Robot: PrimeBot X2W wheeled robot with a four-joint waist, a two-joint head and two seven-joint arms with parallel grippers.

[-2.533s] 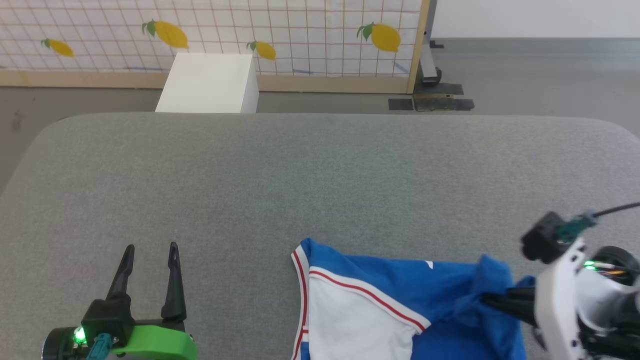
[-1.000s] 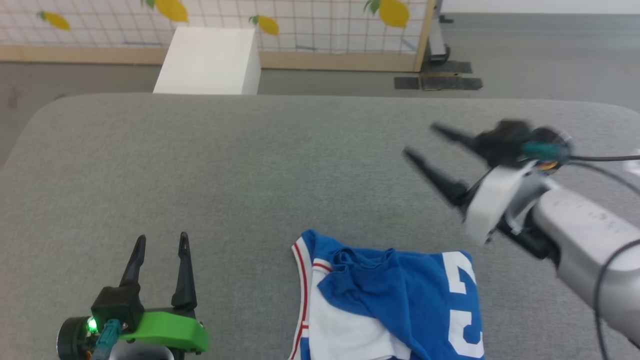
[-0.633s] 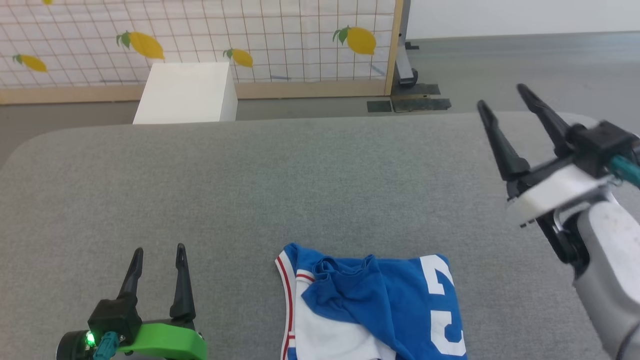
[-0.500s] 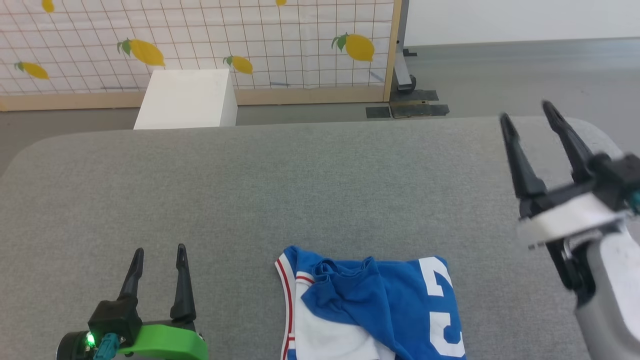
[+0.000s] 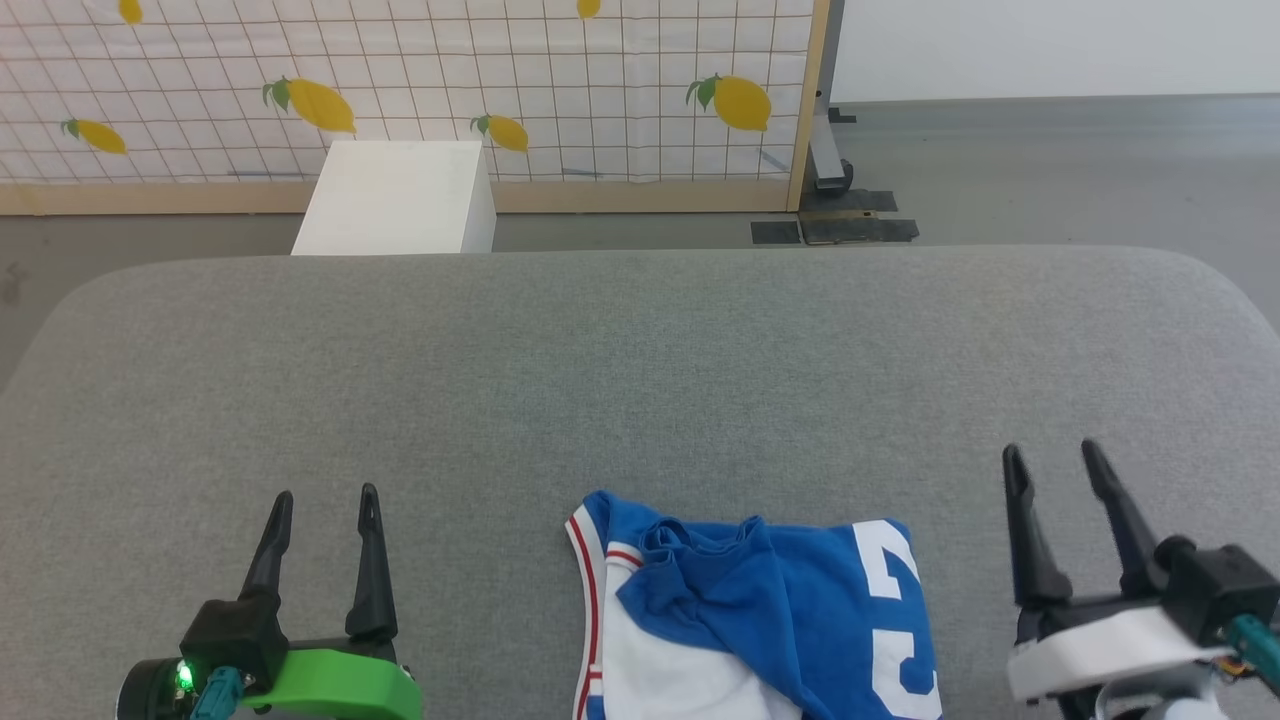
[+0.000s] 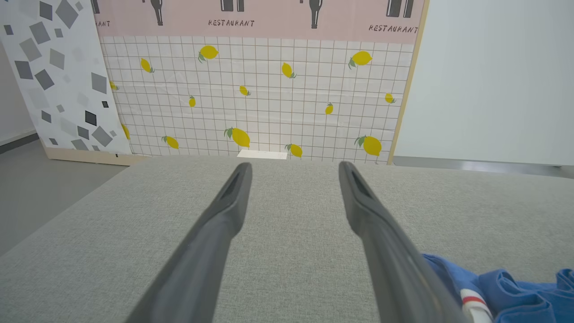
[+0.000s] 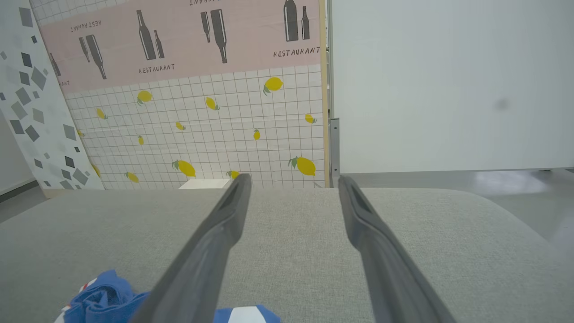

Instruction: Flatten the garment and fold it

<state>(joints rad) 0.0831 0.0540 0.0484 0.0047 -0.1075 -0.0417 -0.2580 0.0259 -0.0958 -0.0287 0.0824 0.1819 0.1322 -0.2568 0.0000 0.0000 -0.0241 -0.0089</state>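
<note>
Two units, left gripper [image 5: 327, 494] and right gripper [image 5: 1052, 449], stand spread and empty, flanking the garment [image 5: 760, 600]; the head view's bottom edge cuts off its lower part.

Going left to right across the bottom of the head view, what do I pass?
Left tool, open → garment, crumpled on the grey surface → right tool, open.
</note>
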